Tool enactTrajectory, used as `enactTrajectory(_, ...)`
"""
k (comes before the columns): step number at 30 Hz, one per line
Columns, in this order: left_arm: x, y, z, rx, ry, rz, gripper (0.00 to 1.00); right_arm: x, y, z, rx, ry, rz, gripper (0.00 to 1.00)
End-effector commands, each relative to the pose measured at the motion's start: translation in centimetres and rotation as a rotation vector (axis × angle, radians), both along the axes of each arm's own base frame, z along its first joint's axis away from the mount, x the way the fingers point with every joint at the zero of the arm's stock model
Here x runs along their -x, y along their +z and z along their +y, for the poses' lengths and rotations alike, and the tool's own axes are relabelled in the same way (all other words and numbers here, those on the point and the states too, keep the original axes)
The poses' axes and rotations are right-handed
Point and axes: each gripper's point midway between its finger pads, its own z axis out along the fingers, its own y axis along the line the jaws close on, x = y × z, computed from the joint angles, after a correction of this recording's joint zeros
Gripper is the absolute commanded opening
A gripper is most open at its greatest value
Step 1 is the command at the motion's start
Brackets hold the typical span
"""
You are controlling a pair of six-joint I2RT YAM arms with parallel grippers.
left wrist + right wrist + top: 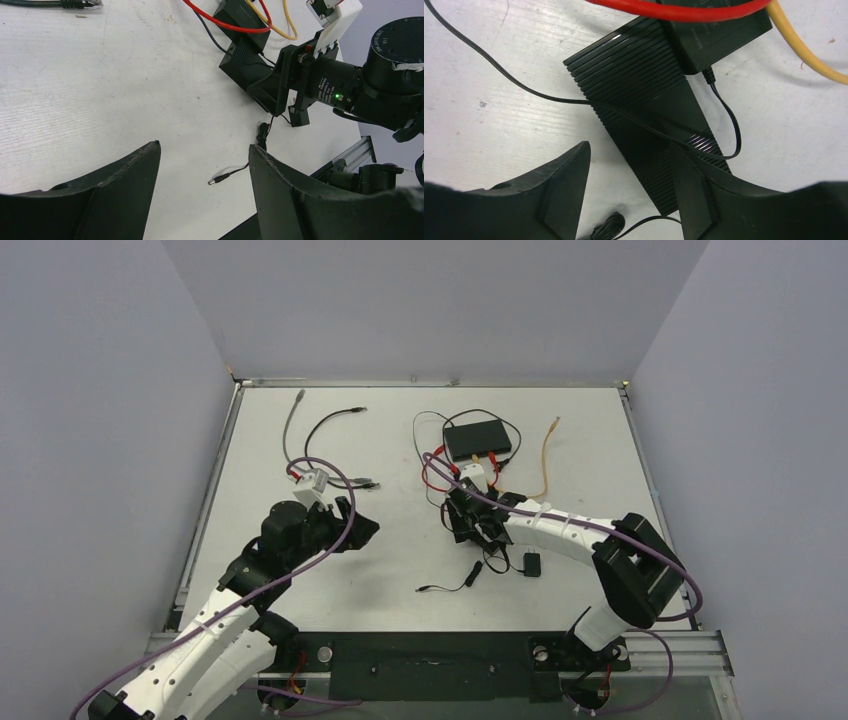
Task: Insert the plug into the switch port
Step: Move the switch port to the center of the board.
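Find the left claw [358, 527] at 8 o'clock on the white bench [400, 550], spread wide and holding nothing. Look toward 6 o'clock for the task's small silver-tipped barrel plug [421, 589] on its thin black lead [524, 87], lying loose on the bench and well apart from both claws. Near centre, note the right claw [468, 523], likewise parted and gripping nothing, poised over a black ribbed block [639, 85]. At 12 o'clock, take the flat black rectangular box [477, 440] for the switch, as a judgement only.

Judged as the pick-up stage, with the plug not yet grasped. Next: lower a claw over the plug body, pinch behind the tip, then line it up with the port.

From the left wrist, plug seen just ahead of the fingertips. From the right wrist, no plug, only ribbed block, lead, a red cable [684, 14] and an orange cable [799, 47]. Port face not discernible anywhere.
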Motion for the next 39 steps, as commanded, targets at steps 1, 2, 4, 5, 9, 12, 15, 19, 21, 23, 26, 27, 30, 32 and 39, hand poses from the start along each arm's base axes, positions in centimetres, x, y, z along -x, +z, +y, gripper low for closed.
enactTrajectory(1, -0.6, 1.2, -0.2, 0.018, -0.009, -0.054, 0.63, -1.5, 0.3, -0.6, 0.034, 0.003, -0.028, 0.58)
enactTrajectory(2, -0.6, 1.2, -0.2, 0.018, -0.009, -0.054, 0.63, -1.7, 0.2, -0.9, 0.040, -0.004, -0.027, 0.61)
enactTrajectory(4, -0.6, 1.2, -0.2, 0.018, -0.009, -0.053, 0.63, -1.9, 0.0, -1.2, 0.049, -0.003, -0.022, 0.65)
enactTrajectory(5, -0.6, 1.2, -0.2, 0.018, -0.008, -0.053, 0.63, -2.0, 0.0, -1.5, 0.053, -0.004, -0.020, 0.66)
enactTrajectory(9, -0.7, 1.1, -0.3, 0.019, -0.012, -0.052, 0.63, -2.2, -0.4, -2.1, 0.066, 0.004, -0.005, 0.73)
enactTrajectory(12, -0.7, 1.1, -0.3, 0.019, -0.014, -0.049, 0.63, -2.2, -0.6, -2.5, 0.081, 0.007, 0.002, 0.76)
enactTrajectory(15, -0.7, 1.1, -0.4, 0.020, -0.017, -0.049, 0.63, -2.1, -0.9, -2.7, 0.090, 0.015, 0.012, 0.79)
enactTrajectory(19, -0.7, 1.1, -0.5, 0.024, -0.025, -0.048, 0.63, -2.1, -1.4, -3.2, 0.097, 0.012, 0.032, 0.80)
enactTrajectory(21, -0.7, 1.1, -0.5, 0.024, -0.026, -0.045, 0.62, -2.1, -1.5, -3.4, 0.088, 0.008, 0.039, 0.80)
enactTrajectory(23, -0.6, 1.1, -0.5, 0.024, -0.027, -0.045, 0.63, -2.1, -1.6, -3.3, 0.078, 0.009, 0.049, 0.80)
enactTrajectory(26, -0.6, 1.1, -0.5, 0.026, -0.027, -0.047, 0.63, -2.0, -2.1, -3.3, 0.075, 0.021, 0.081, 0.81)
enactTrajectory(27, -0.6, 1.2, -0.5, 0.026, -0.028, -0.048, 0.63, -2.1, -2.1, -3.3, 0.073, 0.021, 0.086, 0.81)
enactTrajectory(30, -0.6, 1.1, -0.5, 0.027, -0.029, -0.047, 0.63, -1.8, -2.6, -3.0, 0.059, 0.024, 0.114, 0.83)
enactTrajectory(32, -0.5, 1.2, -0.5, 0.029, -0.030, -0.049, 0.63, -1.5, -3.0, -2.6, 0.043, 0.036, 0.139, 0.85)
enactTrajectory(39, -0.3, 1.5, -0.5, 0.033, -0.031, -0.055, 0.63, -0.4, -3.5, -0.6, -0.028, 0.071, 0.197, 0.87)
